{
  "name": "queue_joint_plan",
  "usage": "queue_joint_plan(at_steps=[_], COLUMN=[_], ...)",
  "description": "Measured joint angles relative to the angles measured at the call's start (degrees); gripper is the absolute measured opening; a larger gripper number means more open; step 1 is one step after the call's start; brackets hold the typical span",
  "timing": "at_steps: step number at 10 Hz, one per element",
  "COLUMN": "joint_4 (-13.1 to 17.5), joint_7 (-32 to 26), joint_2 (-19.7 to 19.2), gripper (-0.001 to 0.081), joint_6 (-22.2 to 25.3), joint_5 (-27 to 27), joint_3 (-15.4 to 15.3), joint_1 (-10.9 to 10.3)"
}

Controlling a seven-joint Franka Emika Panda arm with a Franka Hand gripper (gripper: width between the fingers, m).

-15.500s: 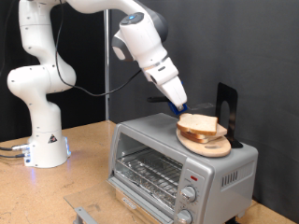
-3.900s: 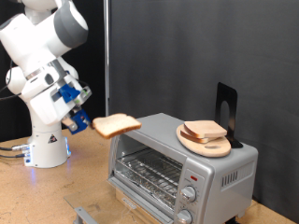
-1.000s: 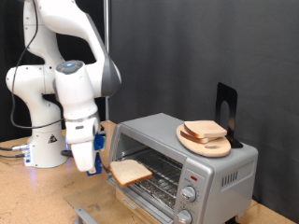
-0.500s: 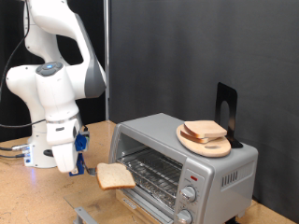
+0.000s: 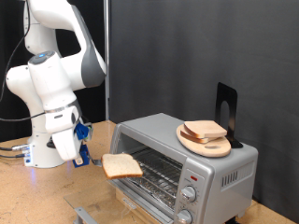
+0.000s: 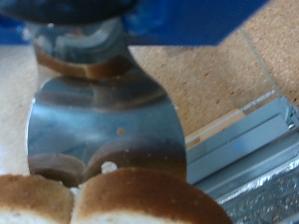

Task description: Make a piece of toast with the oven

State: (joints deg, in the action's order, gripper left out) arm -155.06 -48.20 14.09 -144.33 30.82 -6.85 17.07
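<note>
1. Your white Franka arm (image 5: pixel 51 89) stands folded at the exterior view's left of the boxy silver toaster oven (image 5: pixel 182 163), forearm angled down, wrist low, just beside the oven's open front.
2. Gripper (image 5: pixel 86 161): blue-trimmed, level with the oven's mouth, pointing nearly straight down. You cannot tell from either view how wide the fingers stand.
3. The flat pale slice of bread with tan crust (image 5: pixel 122 166) lies roughly level, off the oven's front corner, in front of the wire rack (image 5: pixel 154 170). Its near edge sits at the gripper, its far edge reaches toward the rack. It is nearly square, so no long axis shows.
4. Wrist view: a shiny metal spatula blade (image 6: pixel 105 126) runs out from the hand, and the slice's crust edge (image 6: pixel 131 198) rests at its far end. The bread looks carried on the blade, not pinched between fingers.
5. On the oven's top: a round wooden plate (image 5: pixel 205 142) with more bread slices (image 5: pixel 203 129), and a black upright stand (image 5: pixel 225 112) just behind it.
6. Two round knobs (image 5: pixel 187 203) show on the oven's front panel.
</note>
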Motion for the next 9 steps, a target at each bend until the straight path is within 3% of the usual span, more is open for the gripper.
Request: queue_joint_plan(at_steps=[2,5,9], joint_4=[0.5,2.8,7.1], joint_7=[0.9,8.1,13.0], joint_2=[0.2,-1.4,-5.7], gripper=[0.0394,0.0394,0.0394], joint_6=[-2.8,-7.0,-7.3], joint_5=[-2.1,-13.8,-20.8], joint_3=[-2.6,-8.1,-10.5], joint_1=[-0.4,-0.2,0.0])
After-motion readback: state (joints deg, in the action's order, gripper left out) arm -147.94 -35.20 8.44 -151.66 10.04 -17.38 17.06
